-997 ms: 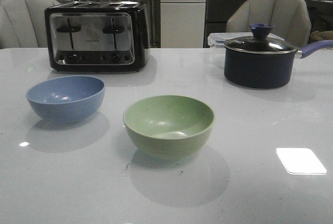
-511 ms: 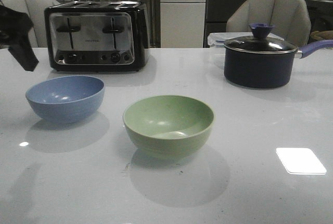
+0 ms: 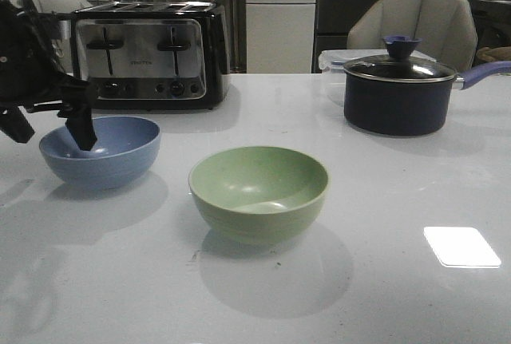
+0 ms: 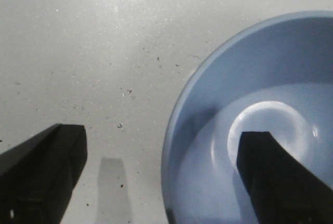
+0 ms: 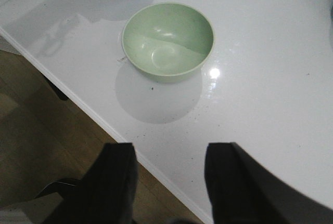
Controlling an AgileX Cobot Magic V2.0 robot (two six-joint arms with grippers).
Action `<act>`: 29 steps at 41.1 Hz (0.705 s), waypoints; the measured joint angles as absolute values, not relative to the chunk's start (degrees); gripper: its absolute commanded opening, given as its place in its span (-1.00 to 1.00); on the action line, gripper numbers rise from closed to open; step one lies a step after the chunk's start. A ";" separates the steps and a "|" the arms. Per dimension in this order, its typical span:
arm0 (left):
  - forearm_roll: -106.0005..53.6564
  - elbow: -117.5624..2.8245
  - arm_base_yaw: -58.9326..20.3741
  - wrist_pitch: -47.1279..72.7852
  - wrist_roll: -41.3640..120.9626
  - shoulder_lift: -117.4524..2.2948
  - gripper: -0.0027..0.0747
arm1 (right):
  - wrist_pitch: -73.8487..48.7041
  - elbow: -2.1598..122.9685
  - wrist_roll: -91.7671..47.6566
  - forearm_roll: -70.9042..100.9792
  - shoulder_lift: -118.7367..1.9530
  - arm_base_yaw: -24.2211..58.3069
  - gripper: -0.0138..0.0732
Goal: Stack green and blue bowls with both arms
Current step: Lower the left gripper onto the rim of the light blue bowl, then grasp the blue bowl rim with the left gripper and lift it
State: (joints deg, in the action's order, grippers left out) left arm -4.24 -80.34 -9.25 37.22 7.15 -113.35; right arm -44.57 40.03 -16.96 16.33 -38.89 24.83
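The dusty blue bowl (image 3: 104, 152) stands upright at the left of the table, in front of the toaster. The sage green bowl (image 3: 258, 191) stands upright near the middle, apart from it. My left gripper (image 3: 49, 132) is open and straddles the blue bowl's left rim. In the left wrist view one finger (image 4: 281, 182) is inside the blue bowl (image 4: 260, 78) and the other finger (image 4: 41, 172) is outside over the table. My right gripper (image 5: 169, 169) is open and empty over the table's near edge, well short of the green bowl (image 5: 167, 42). It is out of the front view.
A black and silver toaster (image 3: 148, 55) stands behind the blue bowl. A dark saucepan (image 3: 399, 95) with a purple handle and knob sits at the back right. Chairs stand behind the table. The table's near edge (image 5: 78, 99) drops to a wooden floor.
My left arm came into the front view from the left and dropped down onto the blue bowl's left rim. Both bowls stayed where they were.
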 measured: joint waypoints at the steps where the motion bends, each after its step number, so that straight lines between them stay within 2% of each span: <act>1: -4.37 -80.60 -9.25 37.22 7.15 -113.76 0.55 | -44.57 40.03 -16.96 16.33 -38.89 24.83 0.30; 13: -4.58 -81.37 -9.25 38.95 7.15 -115.36 -0.32 | -44.57 40.03 -16.96 16.33 -38.89 24.83 0.30; 20: -5.20 -82.50 -9.25 41.45 7.15 -115.36 -0.70 | -44.57 40.03 -16.96 16.33 -38.89 24.83 0.30; 29: -6.11 -84.84 -9.25 45.13 7.15 -113.95 -0.69 | -44.57 40.03 -16.96 16.33 -38.89 24.83 0.30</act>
State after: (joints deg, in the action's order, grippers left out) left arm -6.11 -84.84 -9.25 45.13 7.15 -113.95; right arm -44.57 40.03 -16.96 16.33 -38.89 24.83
